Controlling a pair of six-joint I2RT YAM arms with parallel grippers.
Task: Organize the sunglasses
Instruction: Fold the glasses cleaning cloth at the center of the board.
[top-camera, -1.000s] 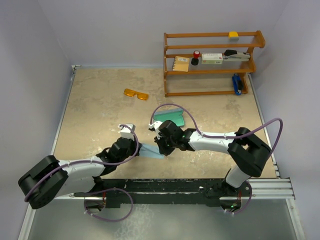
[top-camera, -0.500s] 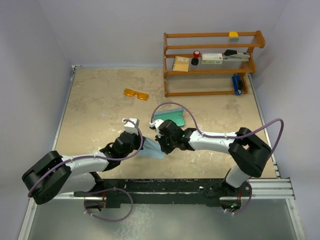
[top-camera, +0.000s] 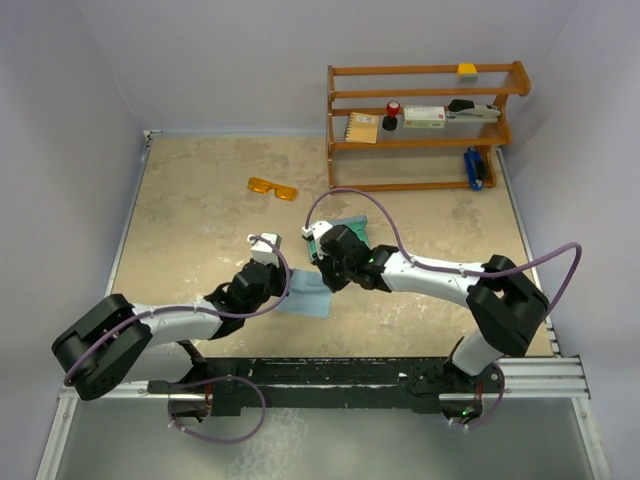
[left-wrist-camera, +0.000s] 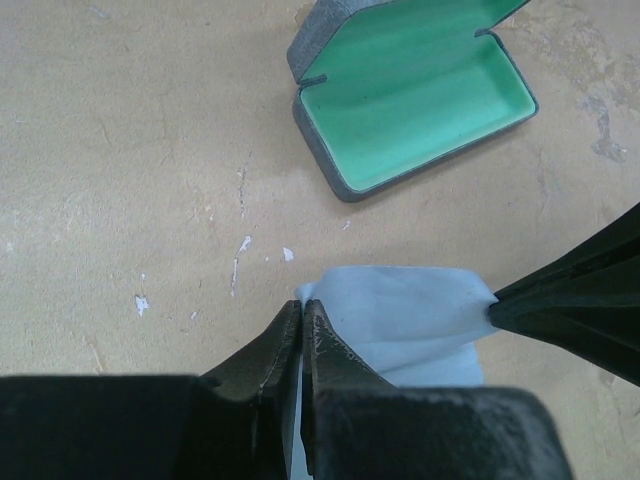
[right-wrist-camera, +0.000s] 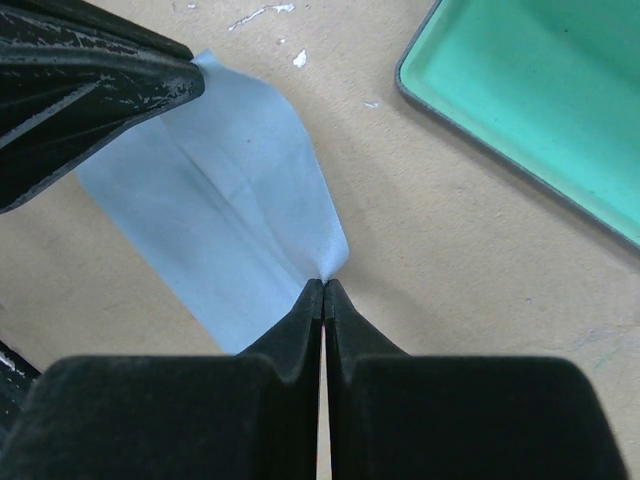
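The orange sunglasses (top-camera: 273, 187) lie on the table at the far left of centre, away from both arms. The blue-grey case (left-wrist-camera: 410, 95) lies open with its teal inside up; in the top view my right arm partly covers the case (top-camera: 352, 230). In front of it the light blue cloth (top-camera: 305, 297) is stretched between the grippers. My left gripper (left-wrist-camera: 302, 305) is shut on the cloth's (left-wrist-camera: 410, 320) left corner. My right gripper (right-wrist-camera: 324, 283) is shut on the opposite corner of the cloth (right-wrist-camera: 230, 230), with the case (right-wrist-camera: 540, 110) just beyond it.
A wooden shelf rack (top-camera: 425, 125) stands at the back right and holds a stapler, a box, a small bottle and other small items. Purple cables loop over both arms. A black rail (top-camera: 330, 375) runs along the near edge.
Both grippers have carried the cloth a little away from the near edge, toward the case. The left gripper has moved right and closer to the right one. The sunglasses have not moved.
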